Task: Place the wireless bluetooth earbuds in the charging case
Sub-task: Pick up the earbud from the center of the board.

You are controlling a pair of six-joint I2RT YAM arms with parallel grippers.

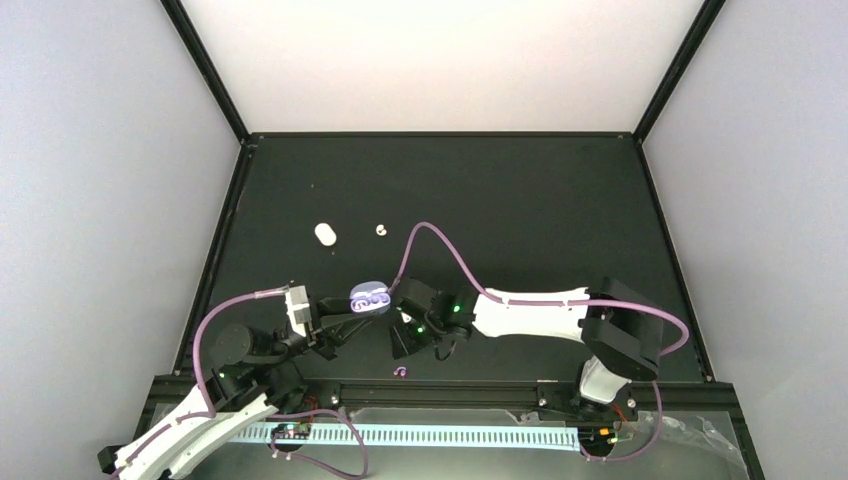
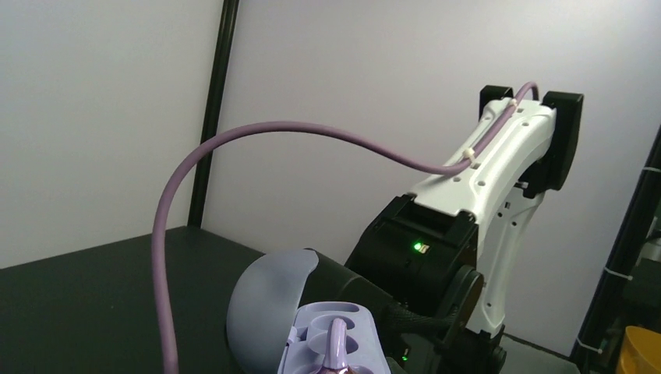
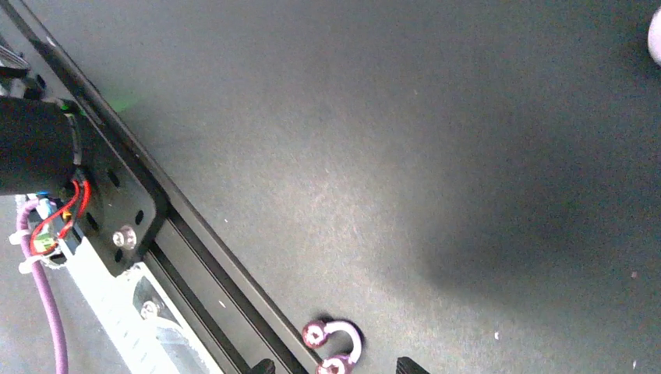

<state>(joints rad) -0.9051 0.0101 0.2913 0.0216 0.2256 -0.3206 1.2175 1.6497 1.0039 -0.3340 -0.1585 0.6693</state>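
Looking down from the top camera first: the left arm (image 1: pixel 200 430) comes up from the near-left corner with its elbow bent and its forearm swung toward the middle. The left pincer (image 1: pixel 352 308) is clamped on the open lilac charging case (image 1: pixel 368 297) over the front-middle of the bench (image 1: pixel 520 200). The right arm (image 1: pixel 530 310) lies low and nearly flat, stretched leftward from its base. Its wrist is bent so the right pincer (image 1: pixel 415 345) points back at the near edge, just right of the case. A loose lilac bud (image 1: pixel 402 371) lies just past that pincer, by the front rail (image 1: pixel 480 385). Farther back, a white bud (image 1: pixel 381 229) and a white oval pod (image 1: pixel 326 234) lie near each other but apart, well away from both arms. Left wrist cam: the case sits at the bottom edge with its domed lid (image 2: pixel 269 312) flipped open and a seated lilac bud (image 2: pixel 337 343) in one tray slot; can't make out the other slot. The pincer's own fingers are out of shot, and the right arm rises behind with its purple cable (image 2: pixel 234 148) looping over. Right wrist cam: it's aimed down at the bench, and two dark fingertips (image 3: pixel 411 365) just peek in at the bottom, spread wide. The loose lilac bud lies between them beside the rail, and I can't tell if anything touches it.
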